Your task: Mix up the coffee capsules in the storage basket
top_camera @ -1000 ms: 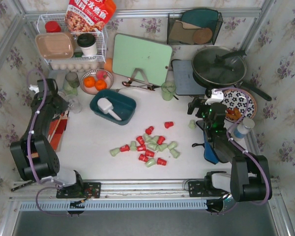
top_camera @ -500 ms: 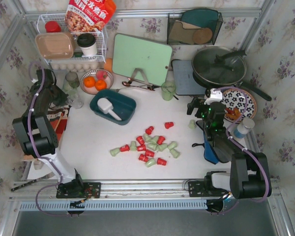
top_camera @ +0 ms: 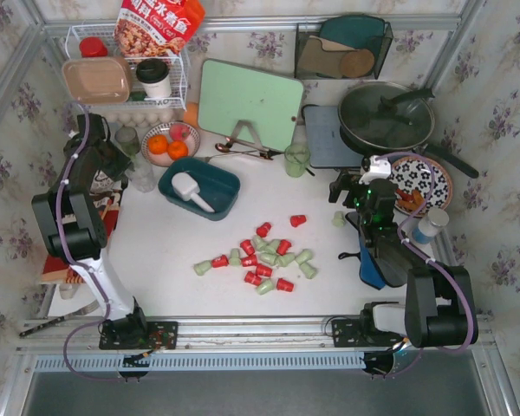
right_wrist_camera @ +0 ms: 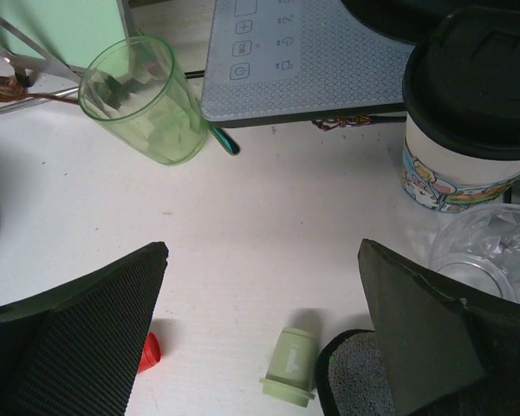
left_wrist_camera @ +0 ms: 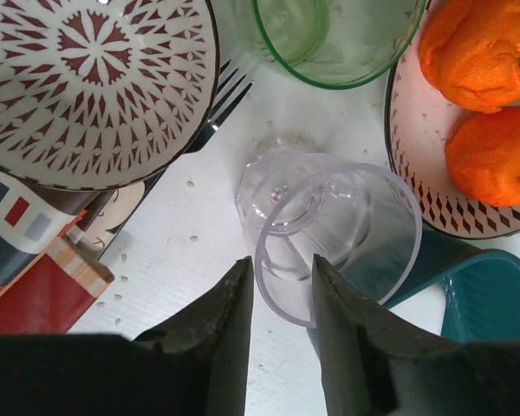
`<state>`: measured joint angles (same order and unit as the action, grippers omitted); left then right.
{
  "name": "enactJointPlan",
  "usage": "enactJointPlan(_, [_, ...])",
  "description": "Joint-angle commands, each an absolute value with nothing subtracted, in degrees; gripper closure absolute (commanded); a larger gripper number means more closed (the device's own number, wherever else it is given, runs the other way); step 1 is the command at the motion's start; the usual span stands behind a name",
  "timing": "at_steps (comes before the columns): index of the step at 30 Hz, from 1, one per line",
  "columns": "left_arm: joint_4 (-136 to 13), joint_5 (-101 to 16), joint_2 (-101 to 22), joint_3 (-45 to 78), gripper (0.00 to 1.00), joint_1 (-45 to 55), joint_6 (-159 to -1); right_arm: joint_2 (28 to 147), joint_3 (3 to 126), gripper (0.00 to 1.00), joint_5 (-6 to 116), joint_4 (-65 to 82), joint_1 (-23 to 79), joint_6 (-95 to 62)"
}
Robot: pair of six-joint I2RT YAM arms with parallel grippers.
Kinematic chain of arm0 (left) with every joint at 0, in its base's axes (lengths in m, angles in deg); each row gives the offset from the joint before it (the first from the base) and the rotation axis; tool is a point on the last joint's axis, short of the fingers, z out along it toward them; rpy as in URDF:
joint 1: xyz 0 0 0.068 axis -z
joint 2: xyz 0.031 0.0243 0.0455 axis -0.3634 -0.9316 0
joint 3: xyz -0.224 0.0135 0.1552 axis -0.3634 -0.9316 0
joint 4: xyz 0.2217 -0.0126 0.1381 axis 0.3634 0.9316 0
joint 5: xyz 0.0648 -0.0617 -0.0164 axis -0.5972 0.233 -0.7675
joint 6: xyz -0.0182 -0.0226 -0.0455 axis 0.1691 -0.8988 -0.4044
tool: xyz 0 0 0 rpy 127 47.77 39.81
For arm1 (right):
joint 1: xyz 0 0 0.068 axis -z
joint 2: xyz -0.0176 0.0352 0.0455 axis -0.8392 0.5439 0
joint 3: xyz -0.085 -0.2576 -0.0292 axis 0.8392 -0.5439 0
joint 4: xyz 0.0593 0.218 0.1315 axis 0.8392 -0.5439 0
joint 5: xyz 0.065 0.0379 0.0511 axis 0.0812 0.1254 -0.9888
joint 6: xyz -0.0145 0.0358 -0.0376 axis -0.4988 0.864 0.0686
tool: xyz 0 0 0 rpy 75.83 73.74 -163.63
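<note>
The coffee capsules (top_camera: 262,256), red and mint green, lie scattered on the white table in front of the storage basket (top_camera: 221,201). That basket is a dark teal tray holding a white scoop (top_camera: 191,191); its corner (left_wrist_camera: 494,295) shows in the left wrist view. One mint capsule (right_wrist_camera: 290,367) and one red capsule (right_wrist_camera: 149,351) lie apart under my right gripper (right_wrist_camera: 262,247), which is wide open and holds nothing. My left gripper (left_wrist_camera: 282,260) is left of the basket, open a little, with the rim of a clear cup (left_wrist_camera: 347,234) between its fingertips.
A plate of oranges (top_camera: 169,143) and a patterned bowl (left_wrist_camera: 95,87) with a fork (left_wrist_camera: 221,108) crowd the left gripper. Near the right gripper are a green glass (right_wrist_camera: 143,100), a lidded paper cup (right_wrist_camera: 468,113) and a patterned plate (top_camera: 425,182). Cutting board (top_camera: 250,104) and pan (top_camera: 386,117) stand behind.
My left arm has swung from the table's left edge toward the back, bringing its gripper to the clear cup, and its jaws have parted. The right arm and capsules have not moved.
</note>
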<state>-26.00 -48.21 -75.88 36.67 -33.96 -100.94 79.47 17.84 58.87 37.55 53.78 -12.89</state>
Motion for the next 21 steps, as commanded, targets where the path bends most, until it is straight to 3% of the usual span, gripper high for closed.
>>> enactJointPlan(1, [-26.6,-48.2,-76.4,37.2,0.62,-33.9,-102.3,79.6,18.4,0.00,58.6,38.2,53.8,-12.7])
enactJointPlan(5, [-29.1,-50.2,-72.3,34.3,0.56,-33.5,-101.7,79.6,18.4,0.00,58.4,38.2,53.8,-12.6])
enactJointPlan(11, [-31.3,-55.5,-61.8,30.1,0.34,-30.1,-96.0,79.7,18.6,0.00,57.9,38.2,53.7,-12.5])
enactJointPlan(21, [-30.5,-60.1,-56.6,23.5,0.32,-13.4,-95.4,79.9,18.9,0.00,58.1,37.6,53.7,-12.5])
